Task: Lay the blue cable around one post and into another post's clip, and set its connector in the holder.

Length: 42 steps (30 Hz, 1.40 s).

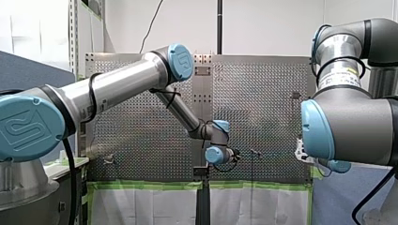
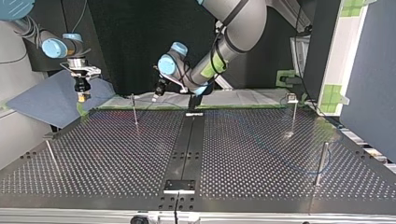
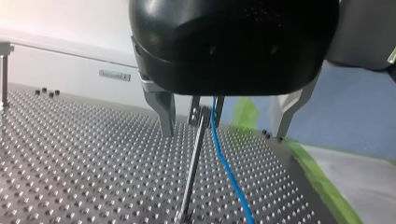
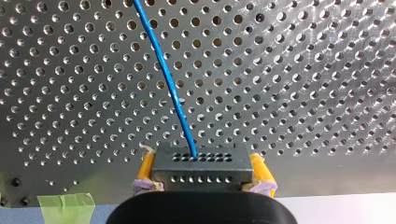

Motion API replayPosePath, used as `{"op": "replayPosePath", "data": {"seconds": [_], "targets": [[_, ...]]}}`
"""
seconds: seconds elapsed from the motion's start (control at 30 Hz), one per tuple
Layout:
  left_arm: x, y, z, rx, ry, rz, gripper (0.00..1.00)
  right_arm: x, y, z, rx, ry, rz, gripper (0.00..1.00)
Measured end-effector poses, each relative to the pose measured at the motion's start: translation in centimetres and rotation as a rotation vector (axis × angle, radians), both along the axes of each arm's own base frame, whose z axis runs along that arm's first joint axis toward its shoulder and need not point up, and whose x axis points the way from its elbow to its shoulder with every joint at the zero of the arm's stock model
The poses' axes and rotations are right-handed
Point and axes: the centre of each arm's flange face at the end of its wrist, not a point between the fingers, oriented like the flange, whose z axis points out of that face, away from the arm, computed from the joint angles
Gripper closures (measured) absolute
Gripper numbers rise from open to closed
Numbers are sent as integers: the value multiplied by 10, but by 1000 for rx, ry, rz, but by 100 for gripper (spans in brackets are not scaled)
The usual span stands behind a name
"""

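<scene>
Right wrist view: right fingers clench the connector; left fingers, released, should ease blue cable into clip.

A robot lab is showing: my left arm and my right arm are hanging over a perforated table edged with green tape.

Perforated table, my left gripper near a far upright post, my right gripper well apart at left.

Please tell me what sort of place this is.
Probably a robotics lab bench: a perforated table with posts, my left arm, and a blue cable whose connector my right gripper holds.
</scene>
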Motion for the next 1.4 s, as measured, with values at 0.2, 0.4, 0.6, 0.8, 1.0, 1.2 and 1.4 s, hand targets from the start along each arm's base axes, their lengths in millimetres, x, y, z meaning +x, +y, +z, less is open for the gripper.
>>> {"op": "replayPosePath", "data": {"seconds": [0.2,0.4,0.6,0.8,1.0,1.2,1.4], "targets": [[-16,-11,-1,13,11,-28,0,0,0,0,2,0,1,100],[-26,-18,-1,17,13,-43,0,1,1,0,4,-1,1,100],[-31,-22,0,18,12,-51,0,1,0,0,4,-1,1,100],[-34,-24,-1,18,13,-55,0,3,1,0,4,-1,4,100],[-36,-26,-1,18,13,-58,0,3,1,-1,7,-1,5,100],[-37,-26,-1,17,14,-58,0,4,1,-1,9,-2,6,100],[-37,-26,-1,16,14,-58,0,4,2,-1,12,-2,6,100]]}}
